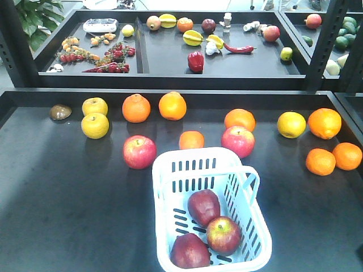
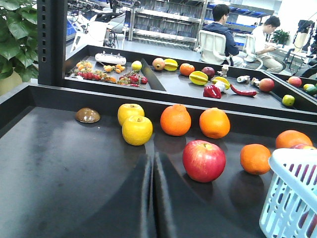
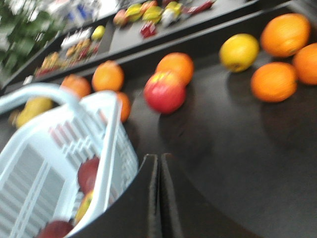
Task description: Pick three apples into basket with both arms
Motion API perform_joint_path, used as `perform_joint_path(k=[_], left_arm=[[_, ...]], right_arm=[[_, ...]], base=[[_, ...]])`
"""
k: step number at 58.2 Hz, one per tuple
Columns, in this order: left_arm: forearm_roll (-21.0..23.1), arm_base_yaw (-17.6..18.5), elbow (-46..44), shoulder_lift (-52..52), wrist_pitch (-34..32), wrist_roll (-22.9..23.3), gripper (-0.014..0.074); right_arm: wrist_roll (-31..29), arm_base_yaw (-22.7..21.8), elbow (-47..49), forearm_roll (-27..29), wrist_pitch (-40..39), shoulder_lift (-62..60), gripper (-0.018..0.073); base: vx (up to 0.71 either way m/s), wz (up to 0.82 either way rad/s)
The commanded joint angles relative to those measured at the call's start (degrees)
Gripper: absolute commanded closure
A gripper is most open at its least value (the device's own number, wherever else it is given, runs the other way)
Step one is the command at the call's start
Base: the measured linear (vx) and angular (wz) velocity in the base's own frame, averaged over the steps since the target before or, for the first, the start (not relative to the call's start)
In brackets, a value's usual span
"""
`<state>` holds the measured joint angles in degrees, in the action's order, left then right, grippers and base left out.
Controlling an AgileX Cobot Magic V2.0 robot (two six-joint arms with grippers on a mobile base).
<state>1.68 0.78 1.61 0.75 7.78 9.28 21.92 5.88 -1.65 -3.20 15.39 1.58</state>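
Observation:
The pale blue-white basket (image 1: 170,175) stands at the front middle of the black table. Three apples lie in it: a dark maroon one (image 1: 203,207), a second dark maroon one (image 1: 190,251) and a red one with a yellow-green blush (image 1: 223,234). Only the tip of my right gripper shows in the front view, at the lower right edge. My left gripper (image 2: 152,159) is shut and empty, left of the basket (image 2: 290,198). My right gripper (image 3: 158,157) is shut and empty, just right of the basket (image 3: 64,148); apples show through its wall (image 3: 88,173).
Two lighter pinkish-red apples (image 1: 139,152) (image 1: 238,141) lie behind the basket, among several oranges (image 1: 136,108) and yellow fruits (image 1: 95,125) along the table's back. A brown disc (image 1: 60,112) lies at far left. A second shelf of produce lies beyond a raised edge (image 1: 170,82).

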Motion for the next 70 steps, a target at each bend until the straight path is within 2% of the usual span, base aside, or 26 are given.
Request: perform_joint_path(k=[1, 5, 15, 29, 70], left_arm=[[0.1, -0.2, -1.4, 0.7, -3.9, 0.6, 0.0602], [0.1, -0.2, -1.4, 0.7, -3.8, 0.6, 0.0602], [0.1, -0.2, -1.4, 0.7, -3.8, 0.6, 0.0602], [0.1, -0.2, -1.4, 0.7, -3.8, 0.6, 0.0602], [0.1, -0.2, -1.4, 0.7, -3.8, 0.6, 0.0602]], right_arm=[[2.7, -3.3, -0.7, -3.5, -3.8, -2.9, 0.0567], [2.5, -5.0, -0.8, -4.0, -4.8, -2.9, 0.0567], [2.2, -5.4, -0.8, -5.0, -5.5, -3.0, 0.0567], [2.2, -5.4, -0.8, -13.3, -8.8, -3.0, 0.0567], [2.5, -5.4, -0.7, -13.2, -9.3, -2.9, 0.0567]], base=[[0.00, 0.00], [0.00, 0.00], [0.00, 0.00], [0.00, 0.00], [0.00, 0.00]])
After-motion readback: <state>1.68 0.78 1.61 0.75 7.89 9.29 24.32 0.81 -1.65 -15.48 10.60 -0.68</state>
